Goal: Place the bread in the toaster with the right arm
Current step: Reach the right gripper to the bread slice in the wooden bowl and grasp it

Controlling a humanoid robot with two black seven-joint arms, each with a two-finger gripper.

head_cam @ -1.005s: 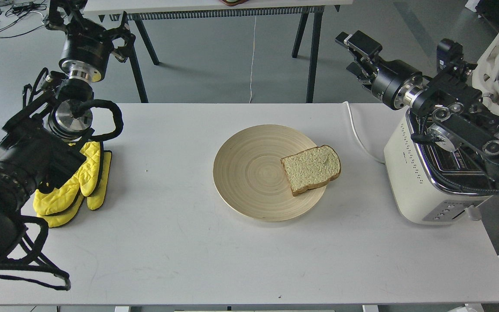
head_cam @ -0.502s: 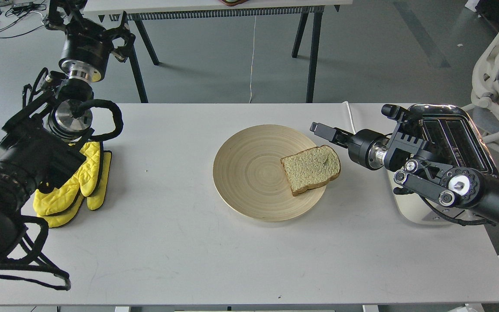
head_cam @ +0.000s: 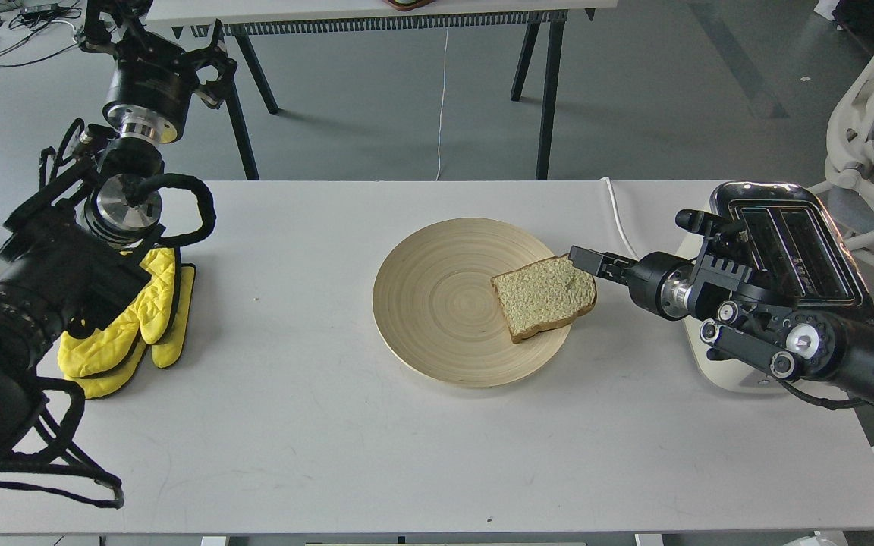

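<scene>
Bread: one slice lying flat on the right part of the wooden plate, crust corner overhanging the plate's right rim toward the toaster.
Bread axis: rounded top points up-right, flat bottom edge down-left; the slice sits skewed to the table edges.
Right gripper: tip just at the slice's upper-right crust, low over the table; touching or a hair apart, cannot tell.
Fingers: seen as one slim dark wedge, the two not separable; spread or pressed together, cannot tell. Nothing held, by the look of it.
Direction: bread lies left and slightly toward me from the fingertips; right arm reaches in slanting down from the right.
Nearer arm: right, by far. Left arm is well apart, beside the yellow mitts.
Toaster: at the table's right end, behind the right arm's wrist; both chrome slots show open and uncovered.
Cord: white, runs along the table between plate and toaster, under the gripper's path.
Open room: bare table in front of plate; the overhanging crust gives an edge to pinch.
Judgement: still reaching; grasp not yet made. The lift must clear the plate rim and the arm's own wrist before swinging to the slots.
</scene>
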